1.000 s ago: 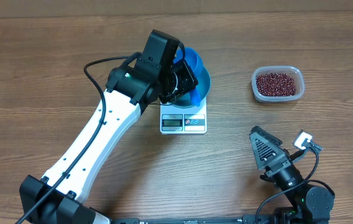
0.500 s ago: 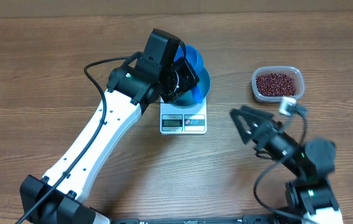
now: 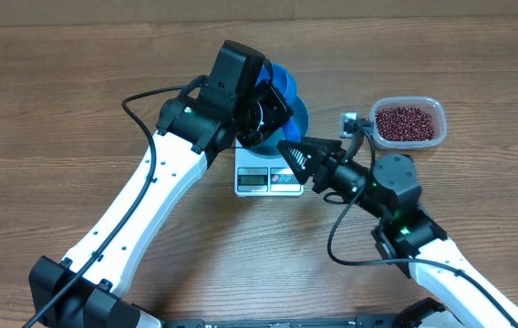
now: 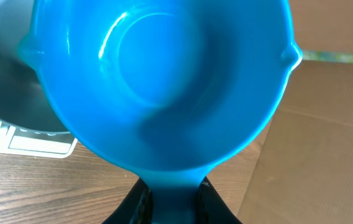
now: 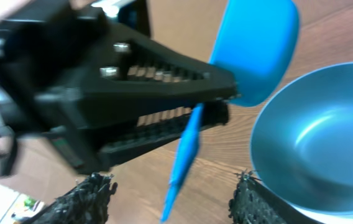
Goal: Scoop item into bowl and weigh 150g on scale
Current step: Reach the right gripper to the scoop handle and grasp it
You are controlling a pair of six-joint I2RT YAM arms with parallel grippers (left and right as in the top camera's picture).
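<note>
The right arm has swung from the lower right up to mid-frame, and the right gripper (image 3: 291, 157) is now just beside the scale (image 3: 270, 179).

Overhead: the left arm's wrist covers the left gripper (image 3: 264, 117) and much of the bowl (image 3: 299, 118), which stands on the scale. The blue scoop (image 3: 279, 80) pokes out to the right of the wrist. The scale's display is too small to read, and neither gripper's jaws can be judged here. The beans (image 3: 408, 120) lie in the clear tub (image 3: 374, 117) at upper right, well apart from the bowl. Left wrist: the empty scoop fills the frame, its handle clamped between the black fingers (image 4: 133, 205) at the bottom edge. The scale is cut off at lower left. Right wrist: the view is blurred, yet it shows the bowl empty at right and the left gripper pinching the scoop's handle. The right gripper's own fingers (image 5: 92, 199) are spread apart, holding nothing.
</note>
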